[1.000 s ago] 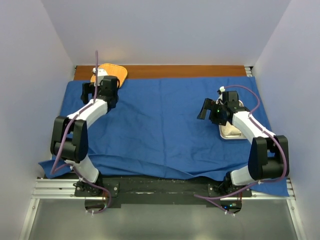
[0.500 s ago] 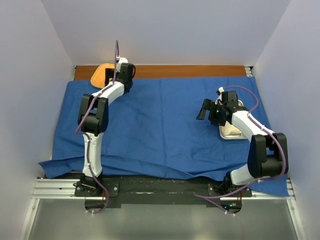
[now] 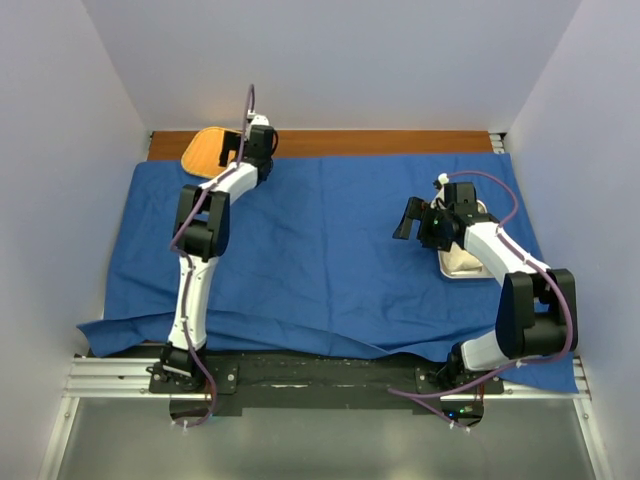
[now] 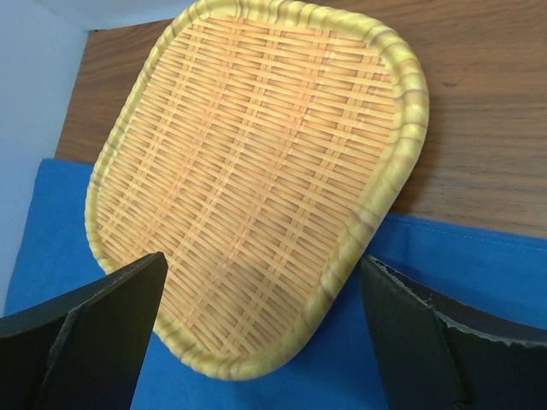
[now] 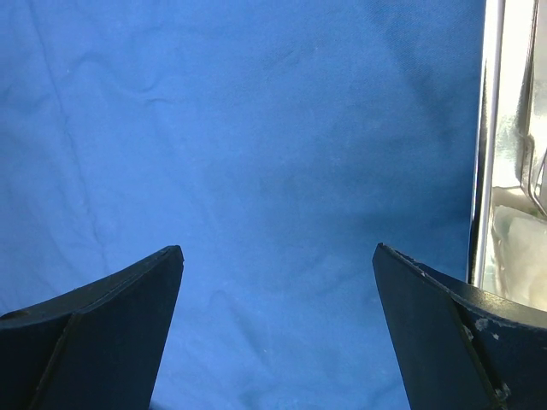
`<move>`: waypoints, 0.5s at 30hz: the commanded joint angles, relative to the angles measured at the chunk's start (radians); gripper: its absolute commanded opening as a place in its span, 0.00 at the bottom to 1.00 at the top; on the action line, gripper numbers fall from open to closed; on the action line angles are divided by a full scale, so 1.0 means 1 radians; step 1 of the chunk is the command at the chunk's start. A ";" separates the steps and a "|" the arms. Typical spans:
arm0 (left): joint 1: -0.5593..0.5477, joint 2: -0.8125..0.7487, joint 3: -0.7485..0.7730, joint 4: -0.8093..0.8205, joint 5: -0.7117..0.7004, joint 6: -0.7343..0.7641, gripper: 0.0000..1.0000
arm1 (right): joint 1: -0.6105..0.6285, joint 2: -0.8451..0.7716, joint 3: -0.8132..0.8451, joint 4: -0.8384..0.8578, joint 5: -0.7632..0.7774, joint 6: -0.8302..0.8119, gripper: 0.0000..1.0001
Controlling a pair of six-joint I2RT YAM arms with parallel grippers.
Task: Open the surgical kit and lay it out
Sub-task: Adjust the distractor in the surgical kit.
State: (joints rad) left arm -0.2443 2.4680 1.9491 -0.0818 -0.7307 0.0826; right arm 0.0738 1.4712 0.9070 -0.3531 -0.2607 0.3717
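The blue cloth wrap [image 3: 320, 250] lies spread open over the table. The steel tray [image 3: 458, 266] sits on it at the right, partly under my right arm, with something pale inside. In the right wrist view the tray's shiny rim [image 5: 489, 154] and slim metal tools [image 5: 532, 162] show at the right edge. My right gripper [image 3: 408, 218] is open and empty above bare cloth [image 5: 256, 128], just left of the tray; its jaws stand wide apart [image 5: 278, 248]. My left gripper [image 3: 230, 150] is open and empty at the orange mat [image 3: 208, 150], its jaws [image 4: 263, 260] astride the mat's near corner [image 4: 256, 171].
A strip of bare wooden table [image 3: 380, 142] runs along the back edge beyond the cloth. The mat lies half on the wood [image 4: 479, 102], half on the cloth [image 4: 444, 282]. Walls close in the left, back and right sides. The cloth hangs over the front edge.
My left arm has stretched out and swung right along the back edge, uncovering the orange mat. My right arm has barely moved.
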 commanded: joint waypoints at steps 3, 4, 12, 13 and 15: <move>0.014 0.017 0.034 0.067 -0.171 0.065 0.98 | 0.003 -0.043 -0.008 -0.007 -0.003 -0.019 0.99; 0.017 0.008 0.001 0.103 -0.186 0.062 0.97 | 0.003 -0.045 -0.008 -0.009 -0.002 -0.019 0.99; 0.092 -0.386 -0.459 0.293 -0.338 -0.075 0.86 | 0.003 -0.031 -0.005 0.020 -0.008 -0.008 0.98; 0.108 -0.424 -0.525 0.284 -0.343 -0.104 0.85 | 0.004 -0.025 -0.003 0.025 -0.012 -0.005 0.98; 0.150 -0.521 -0.574 0.206 -0.346 -0.182 0.84 | 0.003 -0.011 0.000 0.032 -0.021 -0.002 0.98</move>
State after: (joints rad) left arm -0.1940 2.1895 1.4689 0.0776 -0.9710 0.0559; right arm 0.0738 1.4631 0.9066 -0.3519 -0.2607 0.3725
